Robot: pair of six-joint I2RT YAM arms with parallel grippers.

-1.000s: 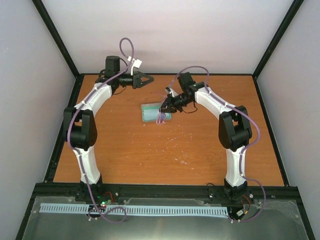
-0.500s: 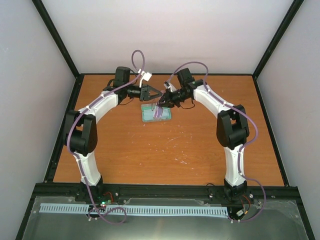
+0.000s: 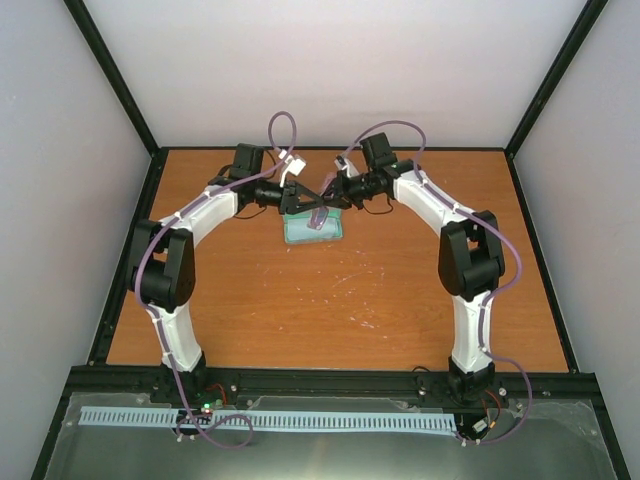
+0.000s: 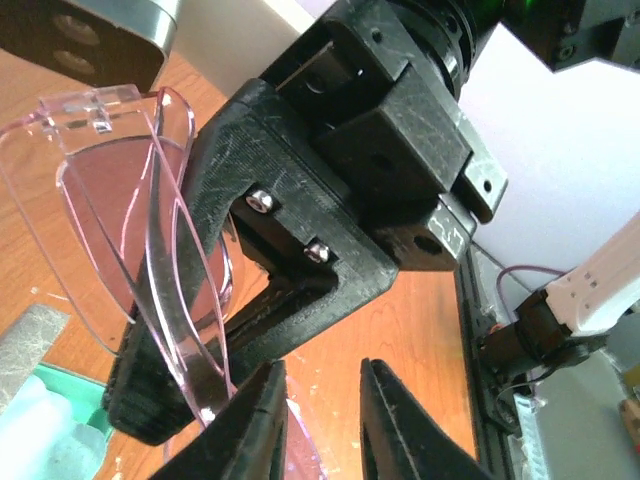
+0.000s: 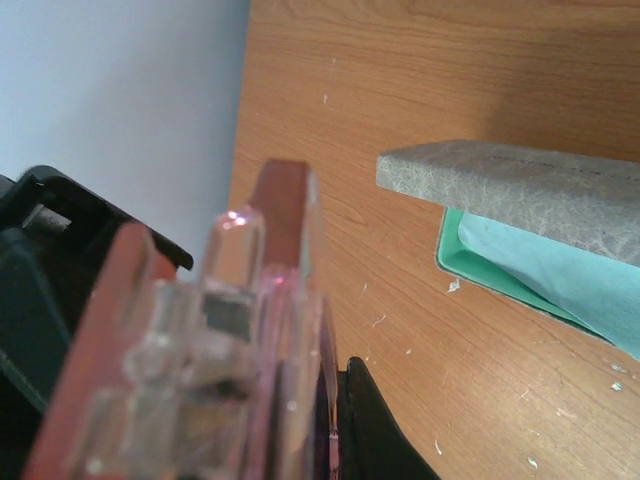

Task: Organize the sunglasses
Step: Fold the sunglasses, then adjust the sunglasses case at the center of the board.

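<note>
The sunglasses (image 3: 318,213), with a thin translucent pink frame and pinkish lenses, hang in my right gripper (image 3: 328,196) above the far edge of the open grey case (image 3: 312,230). My right gripper is shut on them. In the right wrist view the folded sunglasses (image 5: 235,340) fill the near left, clamped against one black finger (image 5: 372,425). My left gripper (image 3: 303,198) is open, right beside the sunglasses on their left. In the left wrist view its fingers (image 4: 248,420) stand apart with part of the sunglasses between them, and the rest sits just to their left.
The case has a teal lining (image 5: 492,268) with a light blue cloth (image 5: 565,275) inside, and its grey lid (image 5: 520,185) is raised. It lies at the table's far middle. The black frame rail (image 4: 480,380) runs along the table edge.
My left arm has moved a short way until its open gripper is beside the sunglasses. My right gripper has lifted the sunglasses up and back over the case.
</note>
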